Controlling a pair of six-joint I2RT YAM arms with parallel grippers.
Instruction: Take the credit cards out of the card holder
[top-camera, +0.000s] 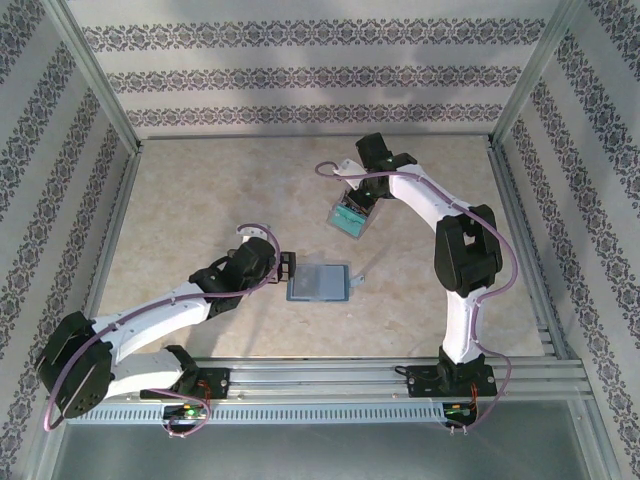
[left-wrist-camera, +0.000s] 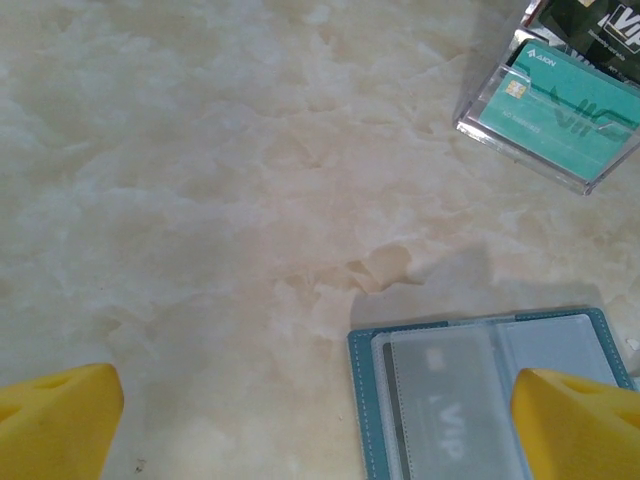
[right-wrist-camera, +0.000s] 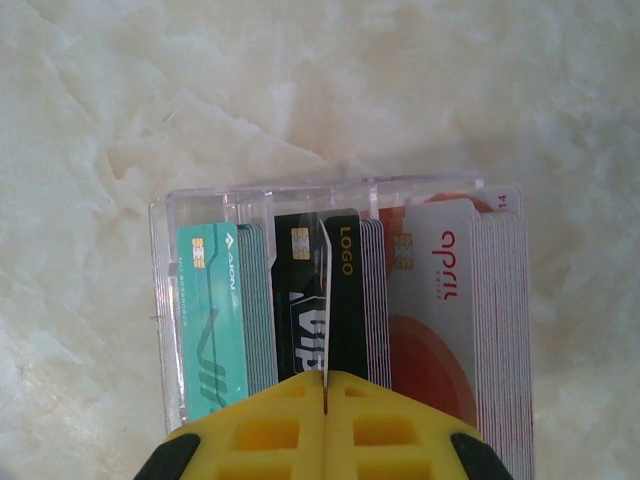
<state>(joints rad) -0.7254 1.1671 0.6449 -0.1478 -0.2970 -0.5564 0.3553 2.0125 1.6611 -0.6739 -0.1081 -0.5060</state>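
Pinching one thin card (right-wrist-camera: 326, 290) edge-on between its closed fingers, the right tool (right-wrist-camera: 325, 390) hung over a clear box (right-wrist-camera: 165, 300) whose three compartments held teal cards (right-wrist-camera: 210, 320), black cards (right-wrist-camera: 348, 300) and red-and-white cards (right-wrist-camera: 440, 300). The left tool (top-camera: 290, 265) stood with its fingers wide apart, holding nothing, just beside the card holder (top-camera: 318, 283), which lay open and flat on the tabletop (top-camera: 200, 200) with a grey card (left-wrist-camera: 445, 400) under its clear sleeve.

Bright, even overhead light; soft shadows beside arms on table (top-camera: 200, 200). Left wrist view soft, yellow fingertips (left-wrist-camera: 60, 420) blurred at near edge. Faint glare on clear box (right-wrist-camera: 300, 190) rim.
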